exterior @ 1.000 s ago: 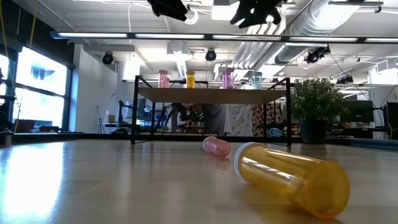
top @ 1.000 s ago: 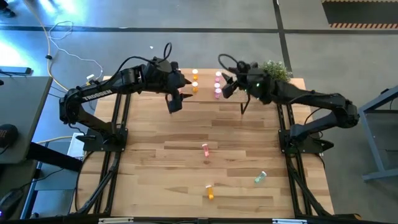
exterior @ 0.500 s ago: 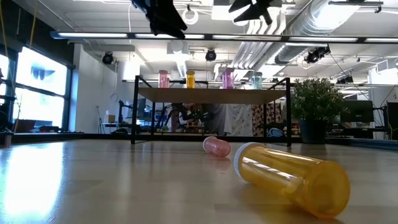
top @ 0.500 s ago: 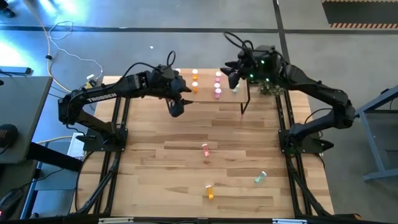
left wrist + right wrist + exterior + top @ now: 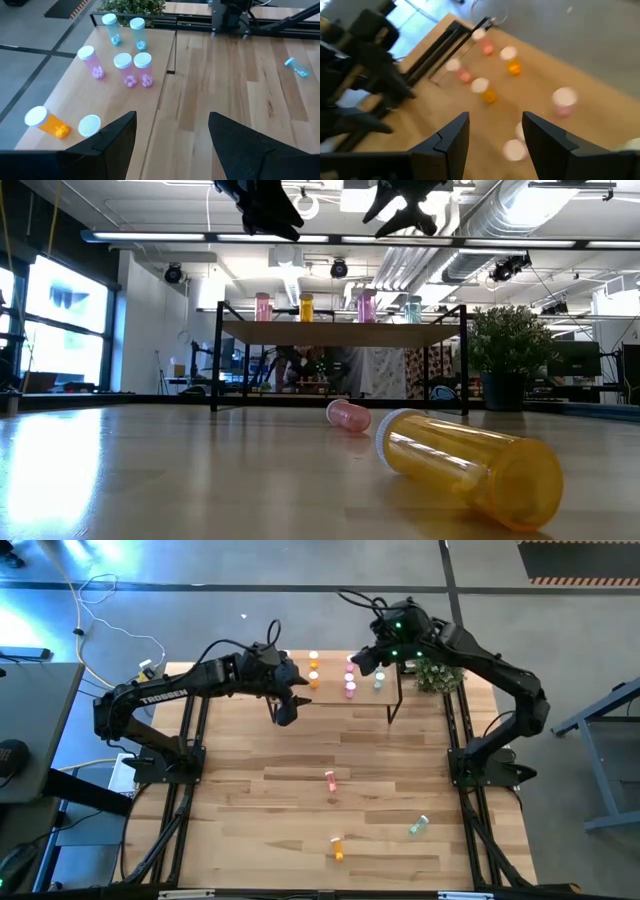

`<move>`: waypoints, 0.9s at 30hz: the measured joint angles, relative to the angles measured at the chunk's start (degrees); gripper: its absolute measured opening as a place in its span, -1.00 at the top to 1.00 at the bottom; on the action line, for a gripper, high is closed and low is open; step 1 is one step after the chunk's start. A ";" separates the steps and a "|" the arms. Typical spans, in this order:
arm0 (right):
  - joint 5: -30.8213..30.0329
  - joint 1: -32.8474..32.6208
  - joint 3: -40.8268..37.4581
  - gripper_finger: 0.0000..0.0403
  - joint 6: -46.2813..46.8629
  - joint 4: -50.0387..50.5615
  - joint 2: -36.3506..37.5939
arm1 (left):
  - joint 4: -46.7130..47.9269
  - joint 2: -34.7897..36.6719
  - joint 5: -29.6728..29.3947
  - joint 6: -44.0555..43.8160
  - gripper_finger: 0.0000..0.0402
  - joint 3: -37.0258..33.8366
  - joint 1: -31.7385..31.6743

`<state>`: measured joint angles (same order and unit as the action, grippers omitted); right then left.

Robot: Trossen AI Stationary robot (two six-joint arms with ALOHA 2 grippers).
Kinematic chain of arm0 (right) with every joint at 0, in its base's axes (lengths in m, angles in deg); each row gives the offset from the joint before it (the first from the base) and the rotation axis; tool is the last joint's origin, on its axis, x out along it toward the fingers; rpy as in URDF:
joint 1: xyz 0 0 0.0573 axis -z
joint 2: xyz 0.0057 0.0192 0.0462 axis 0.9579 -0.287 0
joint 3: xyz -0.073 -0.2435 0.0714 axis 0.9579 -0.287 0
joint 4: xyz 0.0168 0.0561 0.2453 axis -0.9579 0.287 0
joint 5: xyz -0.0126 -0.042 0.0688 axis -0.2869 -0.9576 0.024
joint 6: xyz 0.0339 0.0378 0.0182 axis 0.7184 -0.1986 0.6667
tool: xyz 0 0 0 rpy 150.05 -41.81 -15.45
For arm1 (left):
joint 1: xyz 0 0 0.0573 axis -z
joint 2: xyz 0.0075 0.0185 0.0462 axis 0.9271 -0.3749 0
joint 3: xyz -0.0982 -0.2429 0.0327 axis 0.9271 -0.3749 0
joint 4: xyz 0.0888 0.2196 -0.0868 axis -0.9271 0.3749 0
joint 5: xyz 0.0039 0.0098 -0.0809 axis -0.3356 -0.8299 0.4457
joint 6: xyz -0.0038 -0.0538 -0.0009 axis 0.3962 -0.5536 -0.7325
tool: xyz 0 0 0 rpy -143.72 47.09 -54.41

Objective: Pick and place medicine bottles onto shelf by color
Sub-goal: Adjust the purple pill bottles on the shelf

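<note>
The shelf (image 5: pixel 330 692) stands at the table's far edge on thin black legs, with orange (image 5: pixel 313 667), pink (image 5: pixel 350 678) and teal (image 5: pixel 379 681) medicine bottles upright on its board. Three more lie on their sides on the table: pink (image 5: pixel 330 780), teal (image 5: pixel 418 826) and orange (image 5: pixel 337 848). My left gripper (image 5: pixel 285 710) hangs open above the shelf's near left corner, with nothing between its fingers (image 5: pixel 120 137). Above the shelf's far right part, my right gripper (image 5: pixel 364 660) is open too, with nothing between its fingers (image 5: pixel 452 137).
A potted plant (image 5: pixel 440 675) stands at the table's far right corner, beside the shelf. Black frame rails run along both table sides. In the low view the lying orange bottle (image 5: pixel 470 465) is nearest, with the pink one (image 5: pixel 348 415) behind it.
My left gripper has sunk a little above the shelf's near left corner, then kept still. My right gripper has stayed about in place over the shelf, rolling and tipping there. No bottle has moved.
</note>
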<state>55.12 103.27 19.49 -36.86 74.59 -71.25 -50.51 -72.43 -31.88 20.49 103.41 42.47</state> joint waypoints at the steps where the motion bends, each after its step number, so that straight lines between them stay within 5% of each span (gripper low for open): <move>1: 1.62 0.01 0.29 0.14 1.67 0.29 -0.46 | 0.00 0.00 -0.11 0.00 -0.18 0.00 -0.02; 6: 7.19 -0.50 0.35 0.14 7.54 0.09 -2.67 | 0.02 0.00 -0.84 0.15 -0.18 0.00 0.00; 27: 6.43 -0.73 0.93 0.14 1.75 -7.05 -5.27 | 1.55 -0.02 -1.08 2.60 -0.18 0.00 0.04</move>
<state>61.55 102.55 20.42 -35.11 67.53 -76.52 -48.95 -72.45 -32.96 23.09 103.41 42.51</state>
